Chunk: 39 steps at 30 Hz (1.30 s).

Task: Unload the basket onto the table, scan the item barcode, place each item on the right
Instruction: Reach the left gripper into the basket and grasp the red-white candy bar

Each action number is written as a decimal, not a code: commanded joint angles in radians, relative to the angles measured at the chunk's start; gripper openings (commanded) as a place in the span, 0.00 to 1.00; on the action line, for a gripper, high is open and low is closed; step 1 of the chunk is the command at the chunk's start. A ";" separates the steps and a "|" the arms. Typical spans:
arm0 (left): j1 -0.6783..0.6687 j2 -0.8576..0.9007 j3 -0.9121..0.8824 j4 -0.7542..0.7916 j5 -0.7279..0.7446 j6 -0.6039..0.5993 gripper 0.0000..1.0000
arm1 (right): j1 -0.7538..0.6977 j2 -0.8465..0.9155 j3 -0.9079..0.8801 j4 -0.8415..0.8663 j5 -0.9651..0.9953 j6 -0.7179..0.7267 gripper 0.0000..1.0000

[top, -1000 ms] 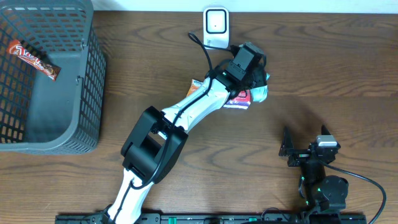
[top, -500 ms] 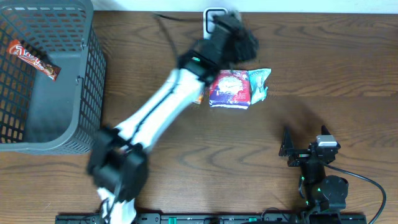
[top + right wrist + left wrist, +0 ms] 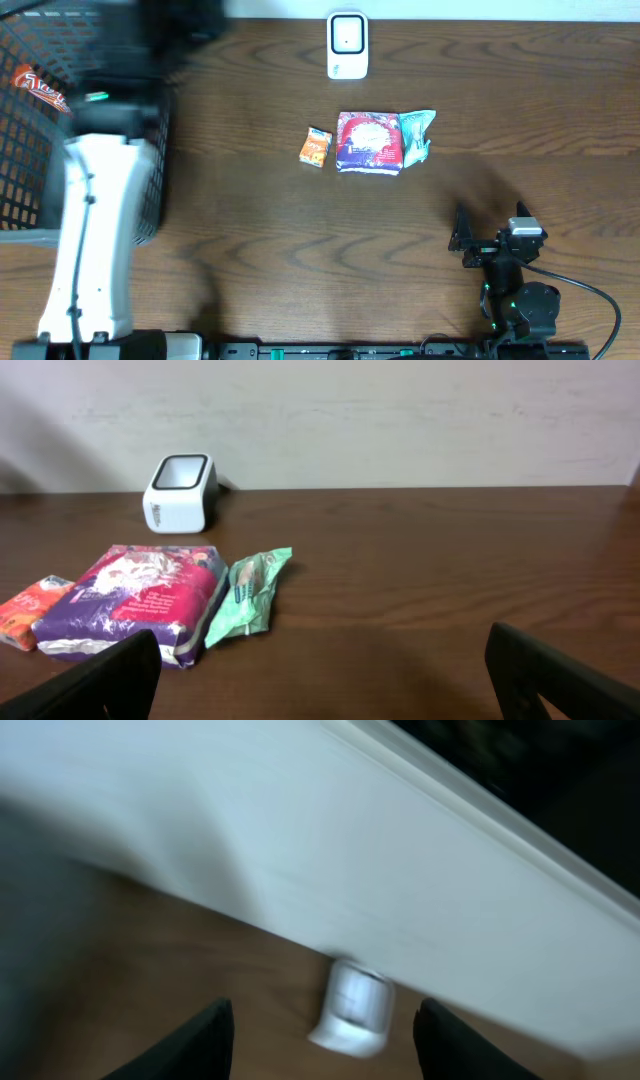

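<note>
- Change since a second ago: the left arm (image 3: 95, 230) has swung off the pack (image 3: 370, 142) and now hangs blurred over the basket (image 3: 20, 150), so the pack is fully uncovered.
- Left pincer (image 3: 322, 1042): fingers apart, nothing between them, and the scanner (image 3: 352, 1015) is well ahead of it.
- Right pincer (image 3: 322, 660): spread wide and empty, in the same spot as before.
- Pack is ahead and to the left of the right pincer, well apart from it and far from the left one.
- It lies flat, face up, with one edge toward the scanner. It's close to square, so there's no clear long axis.
- Looks: purple-and-red wrapper with a pale picture in the middle.
</note>
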 commanded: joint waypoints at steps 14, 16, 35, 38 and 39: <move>0.401 0.131 0.012 -0.064 -0.393 0.206 0.65 | -0.013 -0.005 -0.002 -0.005 0.005 -0.007 0.99; 0.400 0.184 0.012 -0.064 -0.420 0.205 0.64 | -0.013 -0.005 -0.002 -0.005 0.005 -0.008 0.99; 0.395 0.578 0.011 0.074 -0.616 0.151 0.65 | -0.013 -0.005 -0.002 -0.005 0.005 -0.007 0.99; 0.393 0.603 0.011 0.095 -0.616 0.151 0.65 | -0.013 -0.005 -0.002 -0.005 0.005 -0.007 0.99; 0.392 0.613 0.011 0.103 -0.616 0.147 0.65 | -0.013 -0.005 -0.002 -0.005 0.005 -0.007 0.99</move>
